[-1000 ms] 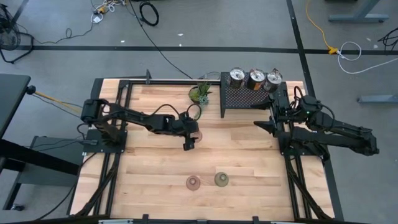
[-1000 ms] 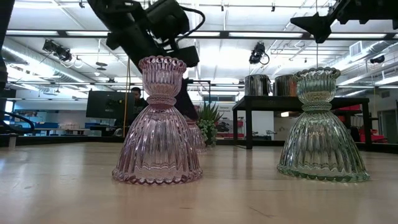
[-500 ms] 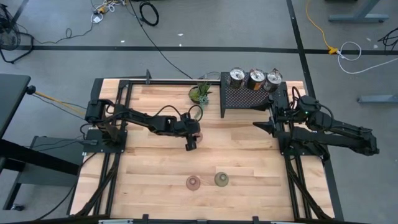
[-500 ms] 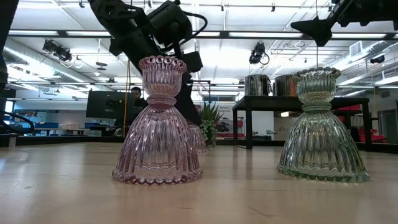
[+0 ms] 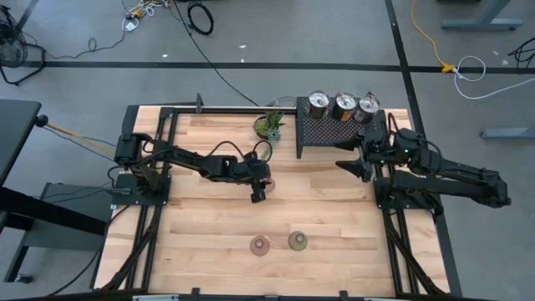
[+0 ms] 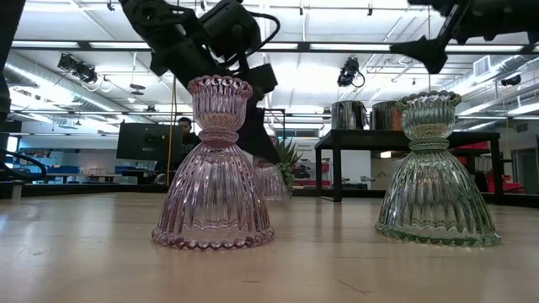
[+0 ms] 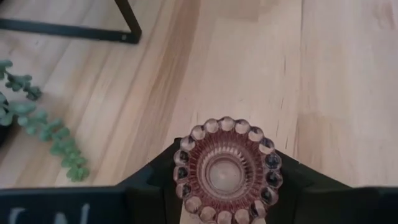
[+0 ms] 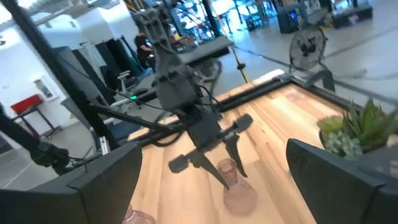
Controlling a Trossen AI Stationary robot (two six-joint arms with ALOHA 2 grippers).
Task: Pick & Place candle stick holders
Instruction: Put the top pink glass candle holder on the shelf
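The ribbed translucent pink glass candle stick holder (image 7: 226,172) is sitting right between the left gripper's (image 5: 260,186) two dark fingers (image 7: 154,186), which are closing in snug on either side of its beaded rim, so the gripper is gripping it around the neck. In the right wrist view you can see that same pink holder (image 8: 238,186) standing on the light wooden table (image 5: 318,205) with the left gripper (image 8: 219,165) coming down over it from above, fingers pointing at the tabletop.

A second pink glass holder (image 5: 260,244) and an olive-green glass holder (image 5: 297,241) are standing side by side well apart from those fingers, toward the table's near edge. In the low view they're looming up big, pink one (image 6: 214,168) and green one (image 6: 436,172), both upright on their flared skirts.

Three shiny silver metallic cups (image 5: 343,106) are lining up in a row on top of the black mesh rack (image 5: 330,132) at the far side. The small green potted plant (image 5: 269,124) is sitting just beside the rack, not far beyond the left gripper's fingers.

The right gripper (image 5: 349,165) is hovering above the table just in front of the rack, its fingers spreading wide apart and holding nothing, with the left arm's pink holder showing in the gap between them in its wrist view
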